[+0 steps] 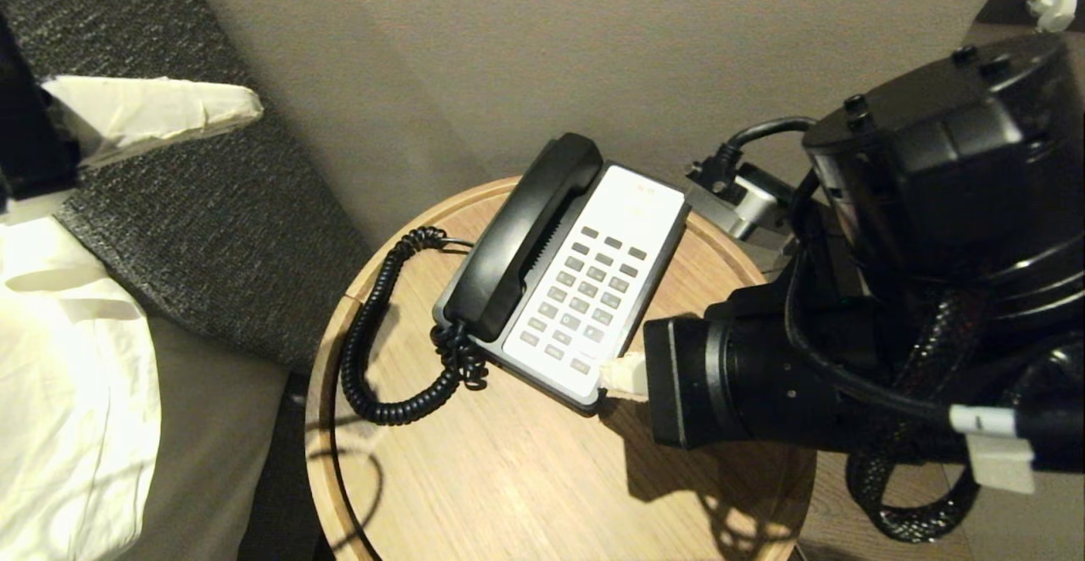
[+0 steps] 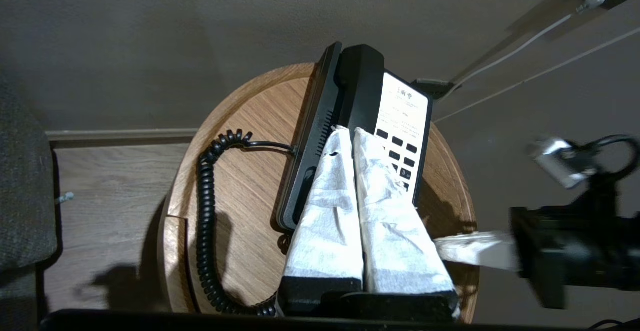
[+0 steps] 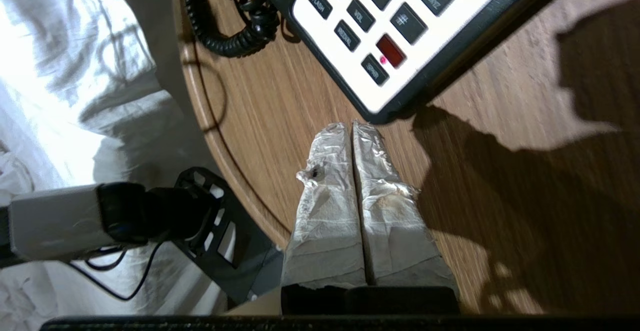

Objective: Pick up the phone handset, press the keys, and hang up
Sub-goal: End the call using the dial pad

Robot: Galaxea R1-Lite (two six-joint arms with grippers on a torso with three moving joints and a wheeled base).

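My right gripper (image 3: 352, 127) jaws together beside the phone base (image 1: 593, 290), handset (image 1: 521, 235) cradled on round wooden surface (image 1: 509, 476), right wrist alone reads HOLD, FLASH, VOL, left gripper (image 2: 350, 133) jaws together above.

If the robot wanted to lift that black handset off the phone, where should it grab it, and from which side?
Probably the straight middle of the phone handset, between its bulging rounded ends, coming down from above. It lies in its cradle along the left edge of the phone base, so one side faces the keys and the top and outer side are free. The coiled cord hangs off the near end.
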